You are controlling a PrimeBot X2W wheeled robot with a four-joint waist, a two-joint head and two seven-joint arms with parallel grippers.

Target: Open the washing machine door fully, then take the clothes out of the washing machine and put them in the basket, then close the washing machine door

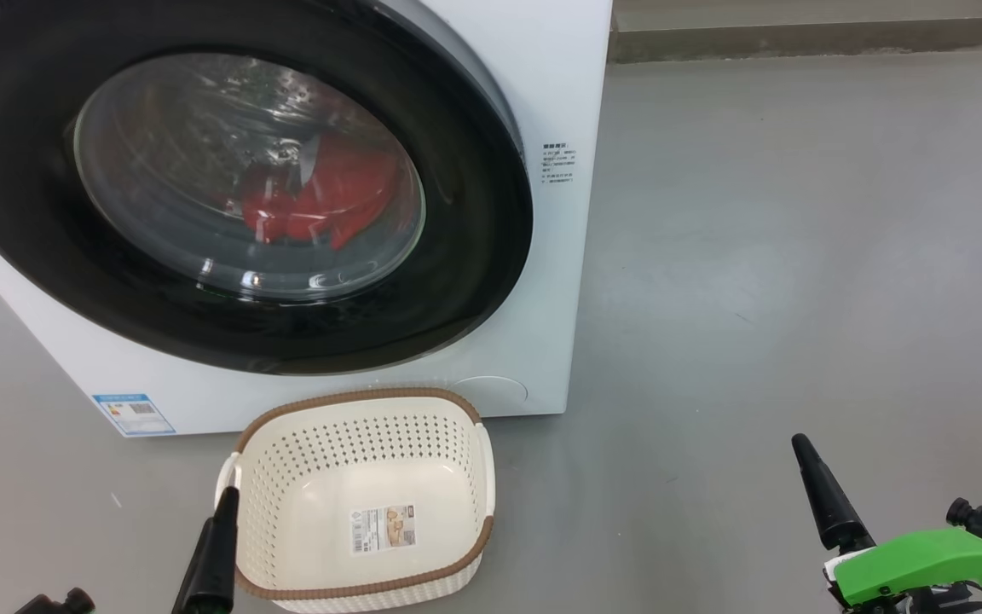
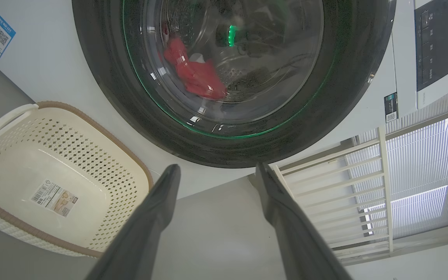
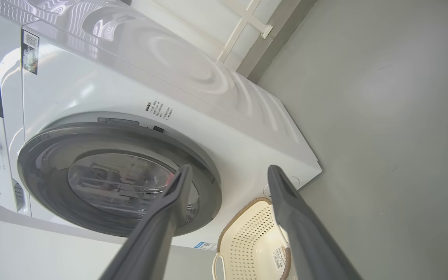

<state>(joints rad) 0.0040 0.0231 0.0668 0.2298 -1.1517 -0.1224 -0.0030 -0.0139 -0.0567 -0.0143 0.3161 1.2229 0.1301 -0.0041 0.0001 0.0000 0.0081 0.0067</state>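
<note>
Grey floor holds the washing machine, its door closed over red clothes, directly ahead of the left gripper, fingers apart by the basket's left edge; the right gripper, also apart, sits farther right.

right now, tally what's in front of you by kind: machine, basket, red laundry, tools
washing machine: 1
basket: 1
red clothes heap: 1, garments cannot be told apart
tools: 2, left tool and right tool, both open
total: 5
</note>
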